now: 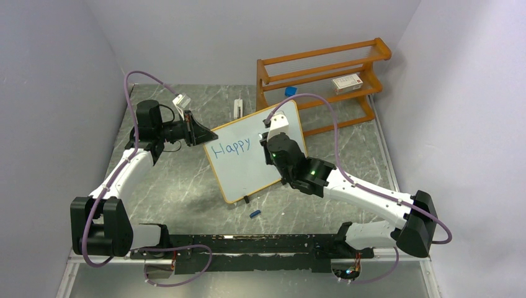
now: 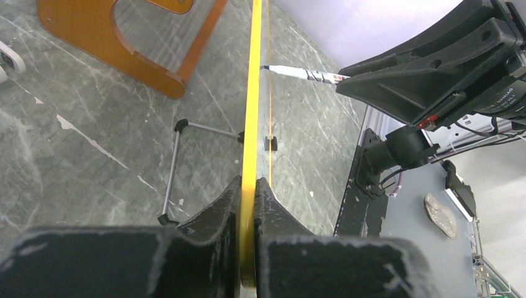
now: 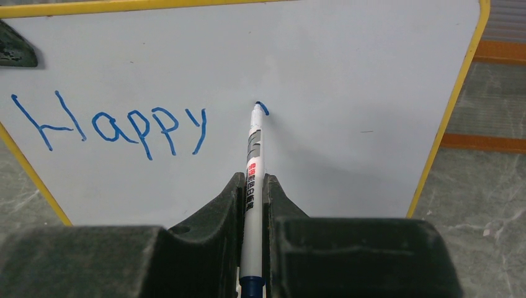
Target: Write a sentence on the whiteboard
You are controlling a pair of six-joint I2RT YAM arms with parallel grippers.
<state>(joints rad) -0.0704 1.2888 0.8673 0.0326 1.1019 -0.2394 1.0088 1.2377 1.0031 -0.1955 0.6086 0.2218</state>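
While the whiteboard (image 1: 248,171) is stood tilted on the table (image 1: 180,186), its 10 o'clock corner is clamped by the closed left fingers (image 1: 200,132). A blue marker (image 3: 253,155) is pinched by the right fingers (image 1: 268,140), its tip touching the board at 3 o'clock of the sentence (image 3: 111,127), reading "Happy".

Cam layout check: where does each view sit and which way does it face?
Top external: high behind the bases, looking down at the grey marbled table, both arms, yellow-framed white whiteboard, orange wooden rack.
Left wrist: looks along the whiteboard's edge; left gripper clamps its frame.
Right wrist: faces the writing side; right gripper holds a white marker beside blue "Happy".
Shared: both wrist views show the marker.
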